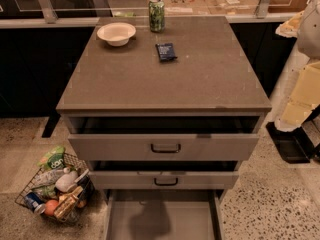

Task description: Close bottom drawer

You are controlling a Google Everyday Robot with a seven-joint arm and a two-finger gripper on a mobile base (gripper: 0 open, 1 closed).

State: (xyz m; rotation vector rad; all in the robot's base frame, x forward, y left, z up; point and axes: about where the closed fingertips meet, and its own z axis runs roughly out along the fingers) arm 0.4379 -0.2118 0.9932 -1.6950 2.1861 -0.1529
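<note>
The grey cabinet (165, 84) has three drawers. The bottom drawer (162, 219) is pulled far out. Its plain grey inside shows at the frame's lower edge, and its front and handle are cut off below. The middle drawer (162, 180) and the top drawer (162, 146) each stand a little way out, with dark loop handles. My white arm (302, 89) hangs at the right edge, beside the cabinet. My gripper (289, 143) seems to be the pale part at the arm's lower end, higher than the cabinet top, to the right of it and apart from every drawer.
On the cabinet top are a white bowl (116, 33), a green can (156, 14) and a dark packet (165, 51). A wire basket (55, 189) of snacks and drinks sits on the speckled floor at the lower left. Dark counters with a glass rail stand behind.
</note>
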